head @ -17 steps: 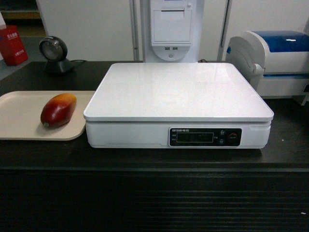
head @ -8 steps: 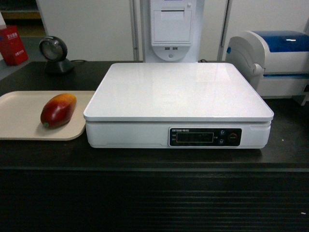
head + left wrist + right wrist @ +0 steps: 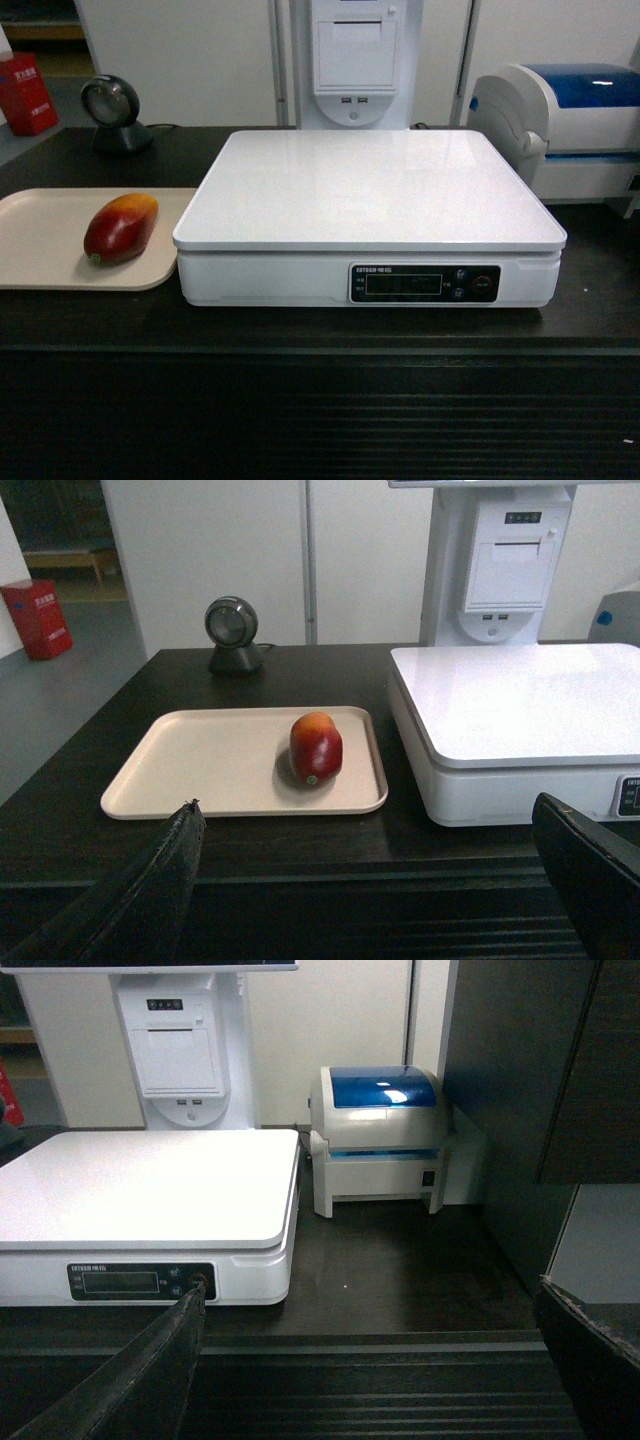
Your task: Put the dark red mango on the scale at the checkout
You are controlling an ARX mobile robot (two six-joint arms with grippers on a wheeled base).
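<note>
Left gripper [image 3: 365, 880]: dark fingers [image 3: 150, 880] spread wide, holding nothing.
Right gripper [image 3: 365, 1360]: fingers [image 3: 150, 1360] equally wide, empty.
Glossy dark red oval mango [image 3: 121, 228]: on flat beige tray [image 3: 40, 240], beside large white square scale [image 3: 370, 190].

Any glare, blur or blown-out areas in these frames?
Head view: evenly lit, the scale shows soft sheen, the dark red mango stays sharp. Right wrist view: the scale top is blown out to white. Left wrist view: mild brightness on the scale, the gripper fingers are dark and blurred.
</note>
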